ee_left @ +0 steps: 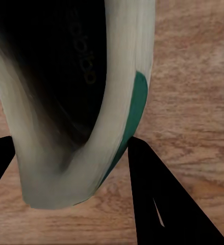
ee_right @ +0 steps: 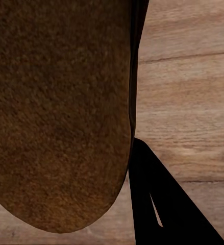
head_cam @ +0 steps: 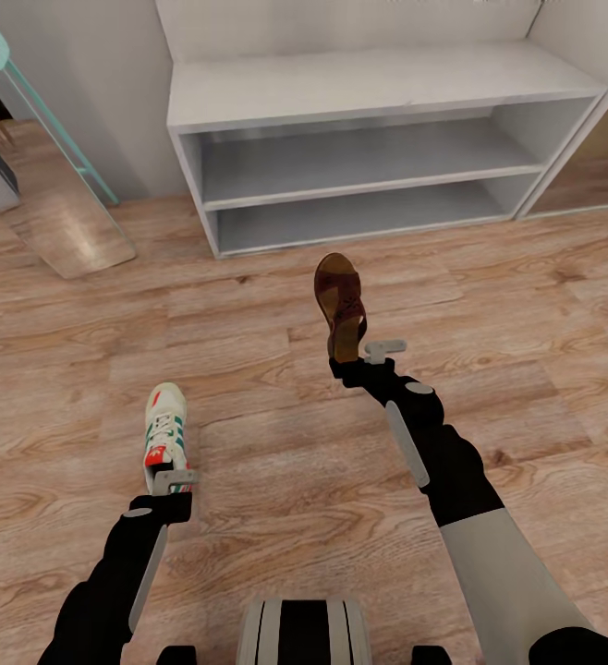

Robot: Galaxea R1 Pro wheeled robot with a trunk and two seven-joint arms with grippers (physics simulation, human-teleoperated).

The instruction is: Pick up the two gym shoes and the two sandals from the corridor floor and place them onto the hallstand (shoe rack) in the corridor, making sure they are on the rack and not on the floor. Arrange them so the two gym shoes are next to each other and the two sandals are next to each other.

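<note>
Brown leather shows at the right gripper (head_cam: pixel 352 358), which is clamped on the heel end of a sandal (head_cam: pixel 340 303) whose toe points toward the hallstand (head_cam: pixel 369 88); in the right wrist view the sandal's tan footbed (ee_right: pixel 60 112) lies against one dark finger (ee_right: pixel 157 204). The left gripper (head_cam: pixel 168 488) is closed on the heel of a gym shoe (head_cam: pixel 165 434), held above the corridor floor (head_cam: pixel 526 314); its wrist view shows the cream heel collar (ee_left: pixel 55 173) pinched between the fingers (ee_left: pixel 163 204), green trim beside one. Both hallstand shelves stand ahead, well apart from the shoes.
</note>
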